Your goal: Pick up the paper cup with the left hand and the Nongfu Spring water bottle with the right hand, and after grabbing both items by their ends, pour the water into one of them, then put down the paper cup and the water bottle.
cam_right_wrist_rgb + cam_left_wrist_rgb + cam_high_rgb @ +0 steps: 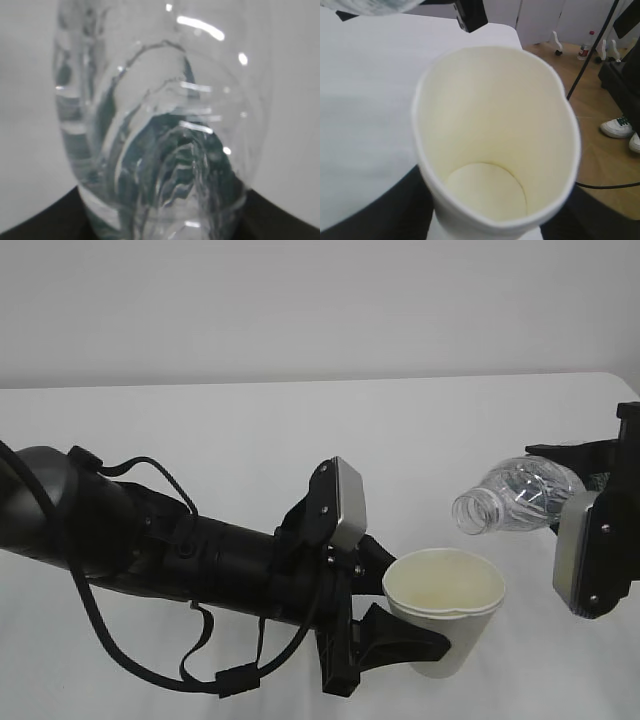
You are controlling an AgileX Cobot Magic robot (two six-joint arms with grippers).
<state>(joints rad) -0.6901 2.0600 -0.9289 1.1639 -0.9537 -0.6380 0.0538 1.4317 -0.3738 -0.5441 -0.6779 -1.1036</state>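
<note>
The off-white paper cup stands upright with my left gripper shut on its lower part, black fingers on either side. In the left wrist view the paper cup fills the frame, its rim squeezed slightly oval and its cream bottom looking dry, with my left gripper below it. My right gripper is shut on the base end of the clear Nongfu Spring water bottle. The bottle lies nearly level, its open mouth just above and right of the cup's rim. No stream of water shows. The bottle fills the right wrist view above my right gripper.
The white table stretches behind both arms, its far right corner showing in the left wrist view. Beyond it lie a wooden floor, white sneakers and stand legs. My bulky left arm crosses the front left.
</note>
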